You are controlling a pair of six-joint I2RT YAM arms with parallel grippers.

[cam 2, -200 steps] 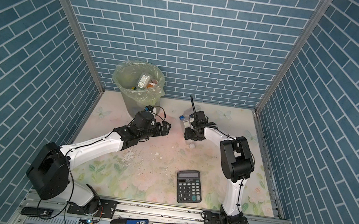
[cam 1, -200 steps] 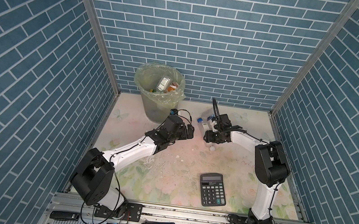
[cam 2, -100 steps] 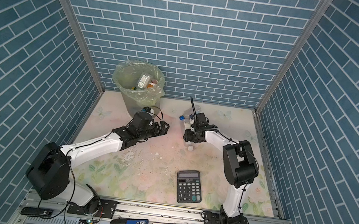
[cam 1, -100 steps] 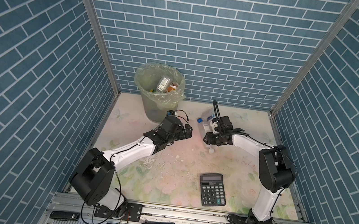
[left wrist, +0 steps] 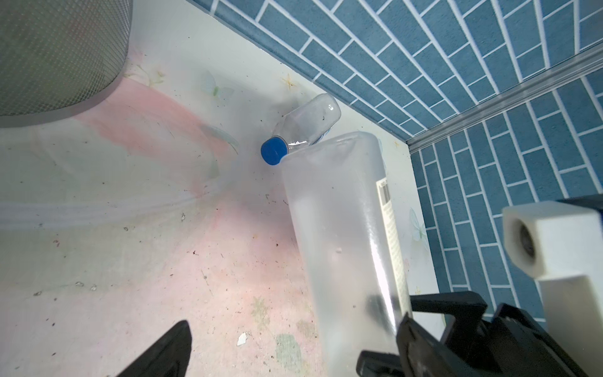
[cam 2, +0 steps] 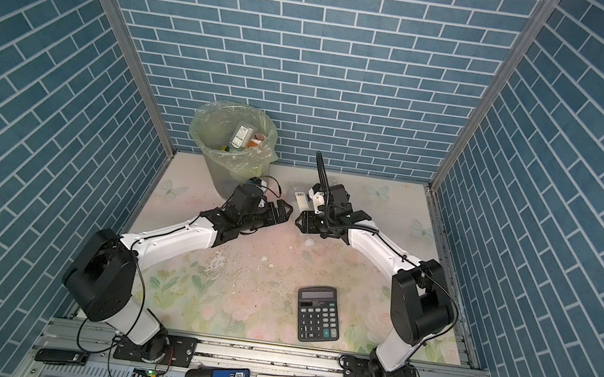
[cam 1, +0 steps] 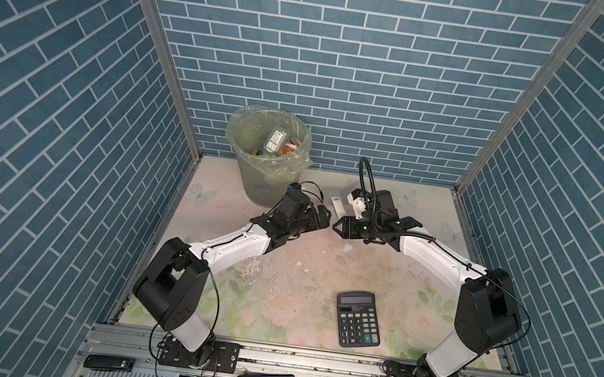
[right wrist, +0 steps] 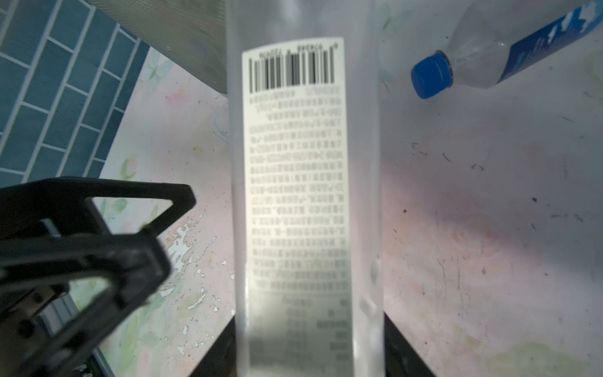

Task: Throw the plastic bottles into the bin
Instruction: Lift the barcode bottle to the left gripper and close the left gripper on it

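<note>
Frosted barcode-labelled bottle (right wrist: 303,196): right of the bin (cam 1: 253,187), pinched at one end by right tool (cam 1: 338,227). Left tool (cam 1: 325,216): jaws spread, between bin and bottle. Blue-capped bottle (left wrist: 306,122): lying on worktop (cam 1: 281,274), also right of bin.

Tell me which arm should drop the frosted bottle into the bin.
Left, probably: the right gripper is shut on the frosted bottle, while the left gripper waits open and empty beside it. The bin stands close by, on the left arm's side.
</note>
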